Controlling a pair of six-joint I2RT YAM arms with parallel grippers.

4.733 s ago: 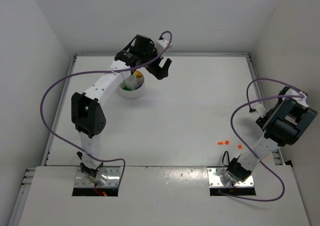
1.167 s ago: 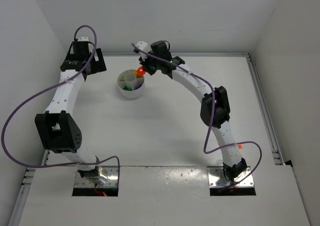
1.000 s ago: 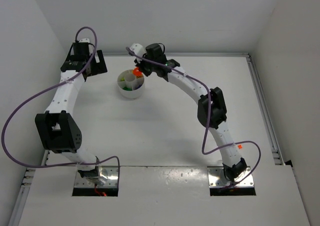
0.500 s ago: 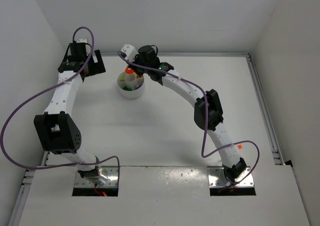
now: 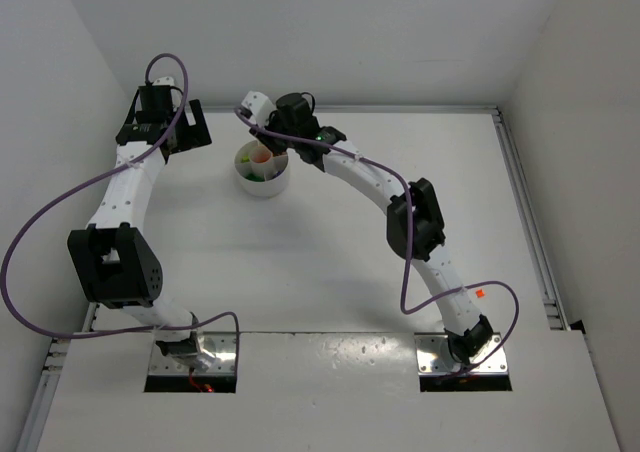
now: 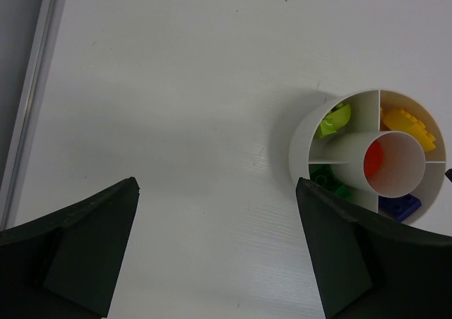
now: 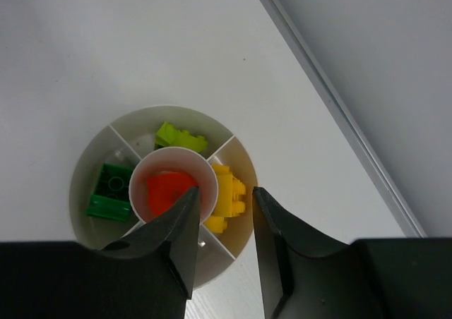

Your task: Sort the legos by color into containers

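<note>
1. The low round white plastic dish (image 5: 262, 185) stands on the white bench (image 5: 330, 272) near the far edge, left of centre.
2. In the right wrist view I read its contents. A red-orange plastic piece (image 7: 168, 192) lies in the round central cup. A lime-green brick (image 7: 180, 136), a yellow brick (image 7: 227, 193) and a dark green brick (image 7: 109, 191) each lie in a separate outer section.
3. The left wrist view adds a blue brick (image 6: 399, 205) in a further outer section.
4. The right gripper (image 7: 226, 192) hangs directly over the dish. Its fingers are parted by a narrow gap and nothing is between them.
5. The left gripper (image 6: 215, 185) is by the far-left corner, beside the dish and clear of it. Its fingers are spread wide and grip nothing.
6. A few small orange bricks lie on the bench close to the near edge on the right, just beside the right arm's base and well apart from the dish.
</note>
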